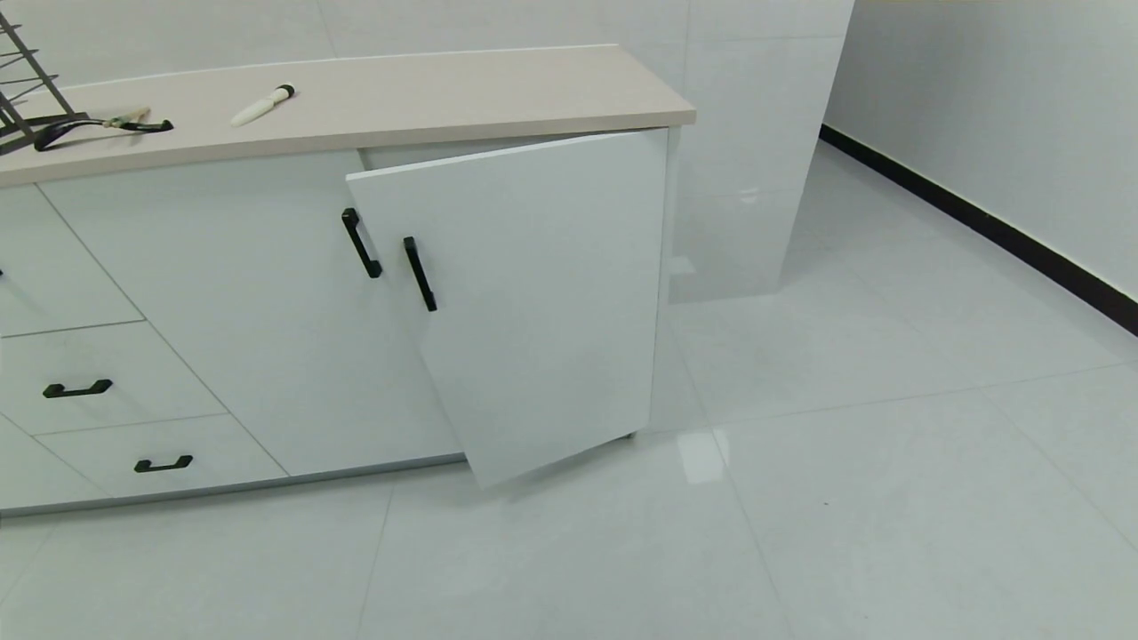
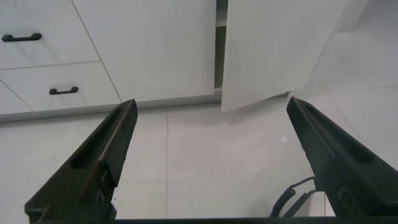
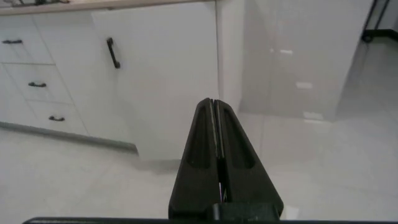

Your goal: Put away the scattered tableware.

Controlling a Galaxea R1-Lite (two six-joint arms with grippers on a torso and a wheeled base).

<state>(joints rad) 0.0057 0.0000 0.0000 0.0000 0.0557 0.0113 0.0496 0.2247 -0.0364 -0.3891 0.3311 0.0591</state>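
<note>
Left gripper [image 2: 211, 102]: jaws spread wide, nothing between them, hanging over the tiled floor [image 2: 205, 155]. Ahead of it, across the floor, is the white cabinet front. The cabinet door [image 2: 273, 50] there stands ajar, with a dark gap between it and the closed door next to it. Two drawers [image 2: 56, 81] with black pulls are also ahead of this gripper, off to the side of the ajar door.

Right gripper [image 3: 213, 102]: fingers pressed flat together, holding nothing, over the same floor. Its tip points toward the ajar door, whose black handle [image 3: 113, 53] is farther off than the tip, well apart from it.

Tableware is on the desk [image 1: 444, 89], the beige top above the cabinet both grippers face, well apart from either gripper:
- white-handled utensil [image 1: 262, 105] lying flat, by itself
- black utensil with a wooden grip [image 1: 107, 124] near it, lying flat, with its black end at the foot of a wire rack [image 1: 27, 89] on the desk's edge

Cannot tell the exact kind of either utensil. The ajar door is swung out from under the desk's end, and its handle sits just beside the closed door's handle [image 1: 361, 243].
</note>
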